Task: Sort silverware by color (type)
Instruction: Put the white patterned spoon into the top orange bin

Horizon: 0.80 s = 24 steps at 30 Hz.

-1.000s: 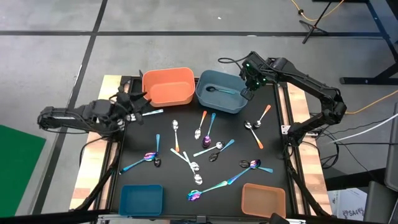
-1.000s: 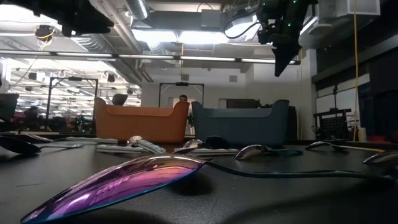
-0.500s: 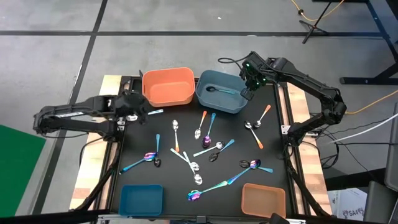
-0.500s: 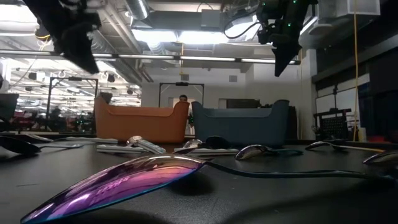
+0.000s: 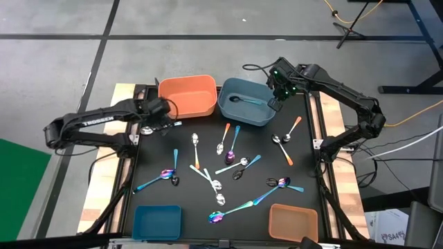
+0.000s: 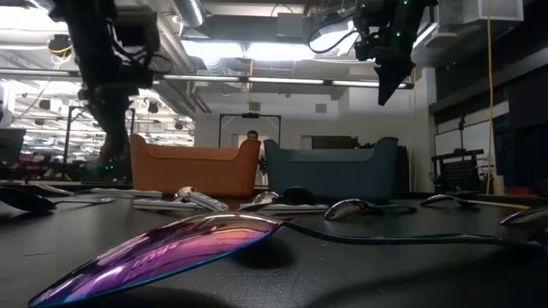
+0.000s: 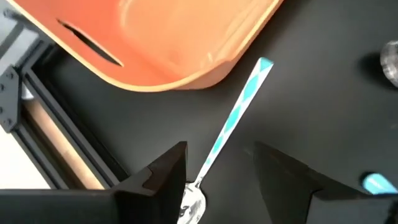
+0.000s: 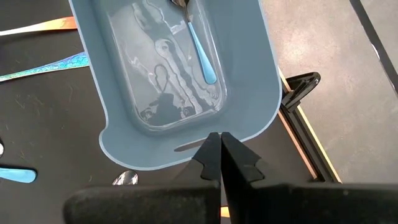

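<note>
Open jaws above teal-handled spoon (image 7: 231, 121)

Industrial lab hall: exposed ceiling ducts (image 6: 163, 38), concrete floor (image 5: 62, 62), cable-strewn rigs.

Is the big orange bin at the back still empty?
Yes: the high view shows nothing inside the big orange bin, while the blue bin beside it already holds one teal-handled spoon.
</note>
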{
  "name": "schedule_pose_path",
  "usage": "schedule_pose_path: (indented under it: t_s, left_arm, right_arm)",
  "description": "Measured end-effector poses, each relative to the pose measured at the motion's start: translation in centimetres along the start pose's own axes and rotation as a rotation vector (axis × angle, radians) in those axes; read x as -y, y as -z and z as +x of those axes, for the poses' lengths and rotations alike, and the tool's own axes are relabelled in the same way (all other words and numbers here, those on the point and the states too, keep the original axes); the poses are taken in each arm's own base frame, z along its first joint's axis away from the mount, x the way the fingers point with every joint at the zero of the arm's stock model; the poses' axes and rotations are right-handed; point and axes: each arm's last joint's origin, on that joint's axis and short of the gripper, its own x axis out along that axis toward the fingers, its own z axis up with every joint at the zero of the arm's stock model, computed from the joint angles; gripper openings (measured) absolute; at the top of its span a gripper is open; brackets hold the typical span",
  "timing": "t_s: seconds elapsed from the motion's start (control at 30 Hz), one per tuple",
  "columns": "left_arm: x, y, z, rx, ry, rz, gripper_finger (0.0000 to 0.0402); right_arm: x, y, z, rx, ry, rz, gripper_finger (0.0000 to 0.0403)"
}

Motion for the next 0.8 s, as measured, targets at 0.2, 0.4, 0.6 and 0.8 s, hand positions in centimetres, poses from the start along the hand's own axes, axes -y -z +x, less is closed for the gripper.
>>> schedule_pose_path:
  t_s: [0.2,0.4,0.6,0.8]
  left_arm:
    - [0.4,-0.5,1.5,-0.086,-0.01,0.027,0.0176]
    - [1.0,-0.8,3.1,-0.167,-0.027,0.055,0.0176]
    - [1.5,-1.0,4.5,-0.241,-0.047,0.079,0.0176]
    - [2.0,-1.0,5.7,-0.302,-0.063,0.098,0.0176]
  right_arm:
    - [0.0,0.0,0.0,0.0,0.0,0.0,0.0]
    - [0.0,0.0,0.0,0.0,0.0,0.0,0.0]
    - [0.0,0.0,0.0,0.0,0.0,0.0,0.0]
    - [0.0,0.0,0.0,0.0,0.0,0.0,0.0]
